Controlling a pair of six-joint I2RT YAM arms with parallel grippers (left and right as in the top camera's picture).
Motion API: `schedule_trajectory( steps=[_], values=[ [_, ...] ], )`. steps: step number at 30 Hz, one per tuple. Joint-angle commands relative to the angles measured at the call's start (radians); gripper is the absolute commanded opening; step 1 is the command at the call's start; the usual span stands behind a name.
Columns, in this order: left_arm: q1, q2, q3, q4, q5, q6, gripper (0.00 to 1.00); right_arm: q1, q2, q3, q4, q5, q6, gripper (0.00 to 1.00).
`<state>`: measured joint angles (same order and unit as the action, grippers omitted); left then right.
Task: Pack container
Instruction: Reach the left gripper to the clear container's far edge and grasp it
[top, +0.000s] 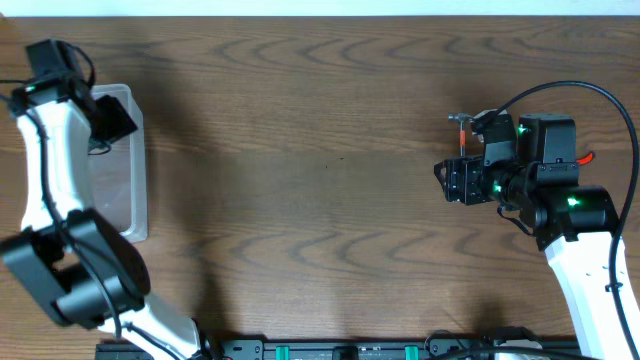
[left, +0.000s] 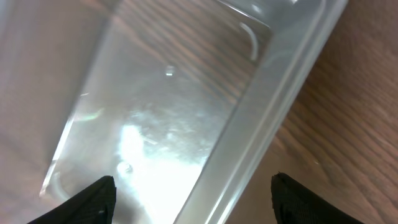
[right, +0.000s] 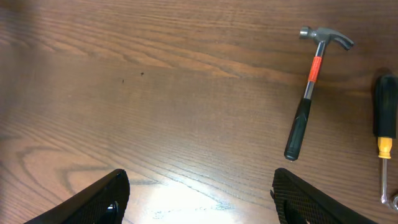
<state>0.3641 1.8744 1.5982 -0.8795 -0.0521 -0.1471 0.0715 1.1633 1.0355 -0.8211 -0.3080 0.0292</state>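
The clear container (top: 140, 170) sat on the wooden table (top: 320, 150) at the far left edge, its long side running near to far. From where I stood nothing showed inside it; the wood grain came straight through its floor. In the left wrist view its right-hand wall and rim (left: 261, 124) cut slantwise across the picture, with bare table beyond.

The left gripper (top: 112, 122) hung over the far end of that bin. Its jaws were spread wide and held nothing. In the wrist view (left: 193, 202) one black tip lay over the bin's inside and the other over the table outside, the rim between them. Whether either touched the plastic I could not tell.

Over on the right, well apart from the bin, the right gripper (top: 447, 182) pointed left across the table. Its jaws were also parted wide and empty (right: 202, 199), above bare wood.

Just beyond it a hammer (right: 309, 87) lay flat, with a silver head, a red neck and a black grip. To its right, apart from it, lay a screwdriver (right: 385, 118) with a black handle and a yellow collar, cut off by the picture's edge.
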Motion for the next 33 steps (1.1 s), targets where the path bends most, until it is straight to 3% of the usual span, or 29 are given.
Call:
schedule_trajectory(
  steps=[1, 12, 20, 29, 33],
  values=[
    [-0.023, -0.003, 0.005, 0.024, 0.009, 0.045, 0.72, 0.006, -0.002, 0.022, -0.007, -0.014, -0.016, 0.76],
    [0.034, 0.002, 0.005, 0.131, -0.05, -0.172, 0.65, 0.006, -0.002, 0.022, -0.059, 0.005, -0.016, 0.75],
    [0.029, 0.101, 0.005, 0.146, -0.045, -0.281, 0.64, 0.006, -0.002, 0.022, -0.071, 0.004, -0.016, 0.78],
    [-0.008, 0.189, 0.005, 0.159, 0.072, -0.277, 0.64, 0.006, -0.006, 0.022, -0.103, 0.005, -0.016, 0.79],
    [-0.061, 0.189, 0.005, 0.195, 0.155, -0.156, 0.65, 0.006, -0.008, 0.022, -0.102, 0.005, -0.016, 0.79]
  ],
)
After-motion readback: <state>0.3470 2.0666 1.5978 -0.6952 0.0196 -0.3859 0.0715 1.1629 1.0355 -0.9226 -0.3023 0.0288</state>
